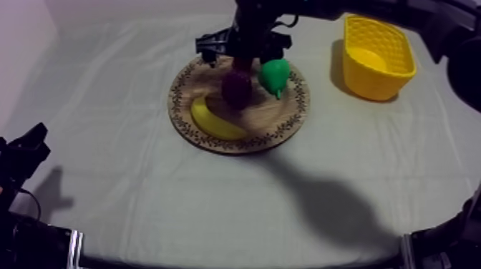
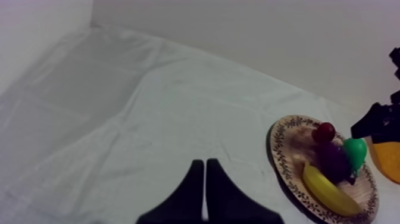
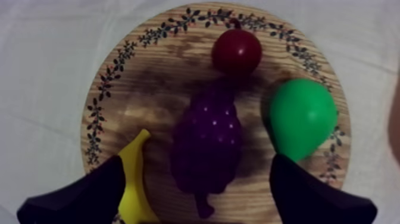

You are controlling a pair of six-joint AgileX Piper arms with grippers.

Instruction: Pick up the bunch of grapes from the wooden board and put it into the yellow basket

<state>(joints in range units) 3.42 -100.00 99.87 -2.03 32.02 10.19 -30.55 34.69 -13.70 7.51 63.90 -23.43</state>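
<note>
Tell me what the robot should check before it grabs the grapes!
1. The right gripper is open: ok, its fingers stand apart.
2. The bunch of grapes lies between them on the wooden board: ok.
3. Room around the fingers: cannot tell; the banana is right by one, the pear near the other.
4. The yellow basket stands mouth up beside the board: ok.
5. The left gripper is shut and well away from the board: ok.
</note>
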